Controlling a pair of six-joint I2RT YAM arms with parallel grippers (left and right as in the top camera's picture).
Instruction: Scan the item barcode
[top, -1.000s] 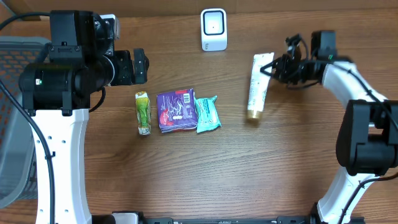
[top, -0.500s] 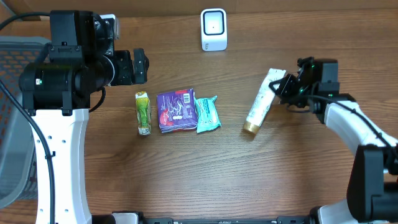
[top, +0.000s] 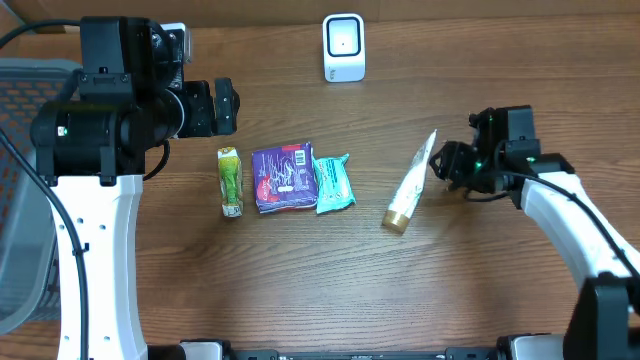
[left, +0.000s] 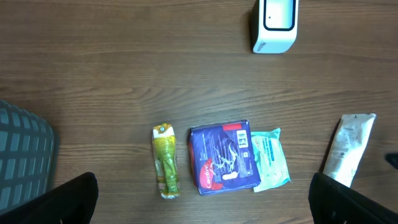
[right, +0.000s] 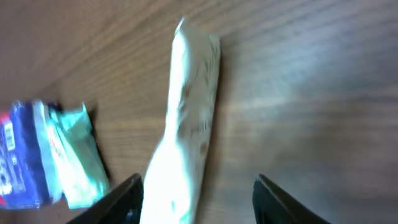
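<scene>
- Tube (top: 412, 183), one only, is lying tilted on the wooden worktop (top: 300, 285), right of centre, with its flat crimped end beside the right claw (top: 441, 162).
- It is showing a soft white body tapering from a round gold cap.
- Three packets are lying in a row to its left: slim green stick (top: 230, 181), glossy purple pack (top: 283, 177), teal wrapper (top: 334, 184).
- One boxy white scanner (top: 343, 47) is standing at the far edge.
- Both claws are standing with fingers apart: the right is gripping nothing, and the left claw (top: 231, 107) is hanging empty.

Wooden table (top: 300, 290); scanner (top: 343, 47); green sachet (top: 231, 181); purple packet (top: 283, 177); teal packet (top: 334, 184); tube (top: 411, 184)
</scene>
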